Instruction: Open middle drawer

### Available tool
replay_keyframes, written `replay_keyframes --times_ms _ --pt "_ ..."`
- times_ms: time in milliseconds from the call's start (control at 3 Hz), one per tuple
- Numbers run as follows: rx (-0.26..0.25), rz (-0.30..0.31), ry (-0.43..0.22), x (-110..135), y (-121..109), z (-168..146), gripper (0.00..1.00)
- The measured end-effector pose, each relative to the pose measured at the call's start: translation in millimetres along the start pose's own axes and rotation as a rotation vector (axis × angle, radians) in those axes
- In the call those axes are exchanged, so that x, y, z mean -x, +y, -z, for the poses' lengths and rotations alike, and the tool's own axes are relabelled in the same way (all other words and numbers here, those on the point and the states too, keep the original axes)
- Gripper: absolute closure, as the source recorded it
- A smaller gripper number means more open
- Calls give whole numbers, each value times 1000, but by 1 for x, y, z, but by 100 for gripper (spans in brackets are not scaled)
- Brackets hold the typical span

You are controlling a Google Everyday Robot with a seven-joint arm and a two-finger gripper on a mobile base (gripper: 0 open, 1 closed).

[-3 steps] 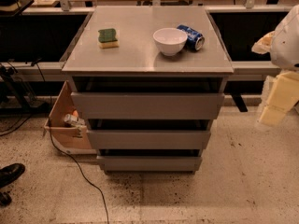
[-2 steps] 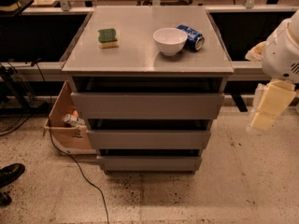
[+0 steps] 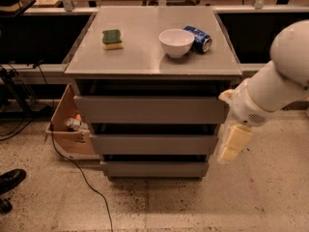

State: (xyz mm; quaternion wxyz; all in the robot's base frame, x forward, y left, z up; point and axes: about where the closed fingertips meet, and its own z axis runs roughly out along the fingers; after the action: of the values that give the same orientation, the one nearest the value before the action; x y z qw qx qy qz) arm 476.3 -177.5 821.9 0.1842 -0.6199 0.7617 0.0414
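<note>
The grey cabinet (image 3: 153, 57) has three handleless drawers. The middle drawer (image 3: 153, 144) is the second grey front panel, between the taller top drawer (image 3: 149, 109) and the smallest bottom drawer (image 3: 154, 168). All three fronts sit close to the cabinet. My white arm comes in from the right. My gripper (image 3: 232, 144) hangs with its cream fingers pointing down, just right of the middle drawer's right end and apart from the front.
On the cabinet top lie a green and yellow sponge (image 3: 112, 38), a white bowl (image 3: 176, 42) and a blue can (image 3: 199, 38) on its side. A cardboard box (image 3: 70, 124) stands at the cabinet's left, with a black cable (image 3: 82, 178) on the speckled floor.
My arm has swung left and down, bringing the gripper from well right of the cabinet to beside the middle drawer's right end. The drawers have not moved.
</note>
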Motion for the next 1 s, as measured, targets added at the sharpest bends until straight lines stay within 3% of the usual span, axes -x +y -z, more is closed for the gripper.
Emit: replay_keyframes --times_ms 667,1000 --pt "94 29 -87 -4 29 -144 0" --pt "94 29 -87 -4 29 -144 0"
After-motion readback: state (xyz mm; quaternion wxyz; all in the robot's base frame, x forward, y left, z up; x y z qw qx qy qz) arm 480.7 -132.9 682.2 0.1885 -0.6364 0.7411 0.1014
